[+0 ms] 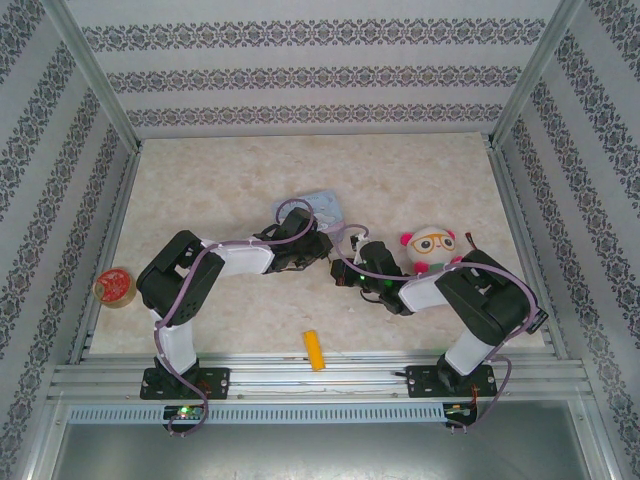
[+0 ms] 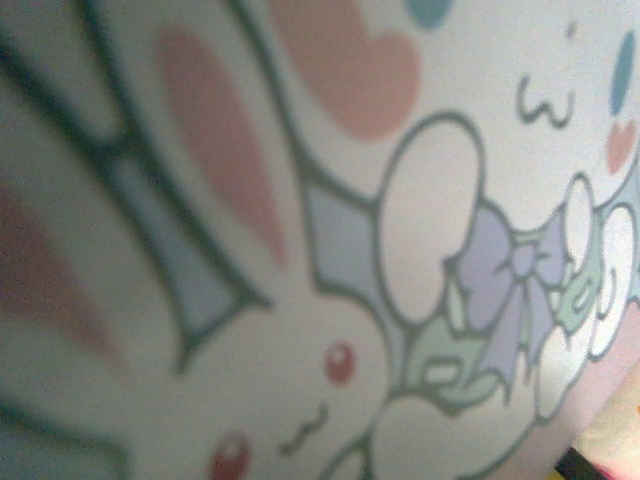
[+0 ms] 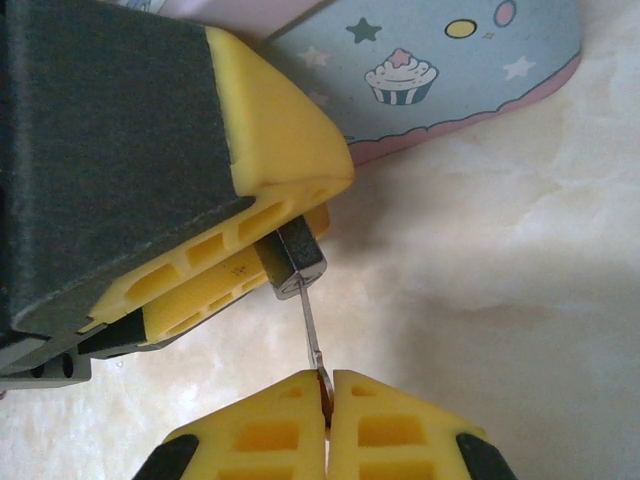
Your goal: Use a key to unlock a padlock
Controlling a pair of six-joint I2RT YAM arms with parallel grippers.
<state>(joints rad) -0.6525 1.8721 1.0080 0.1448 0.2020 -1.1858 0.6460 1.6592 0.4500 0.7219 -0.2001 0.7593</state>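
Here, my right claw (image 3: pixel 327 396) is pressed fully shut, its two yellow fingertips pinching the head of the key (image 3: pixel 311 332). The key's thin shaft runs straight from them to the padlock (image 3: pixel 292 258). Its tip meets the round silvery face at the end of the padlock's dark body; how deep it sits I cannot tell. My left claw (image 3: pixel 300 215) is closed on that body, gripping it between its yellow fingers over the pale marbled bench (image 3: pixel 500 300). The blue cartoon tin (image 3: pixel 470 70) lies on the bench just on the far side of both claws. From above, a plush toy (image 1: pixel 432 248) sits right of my right claw, and an orange-yellow cylinder (image 1: pixel 315 350) lies by the bench's near edge.
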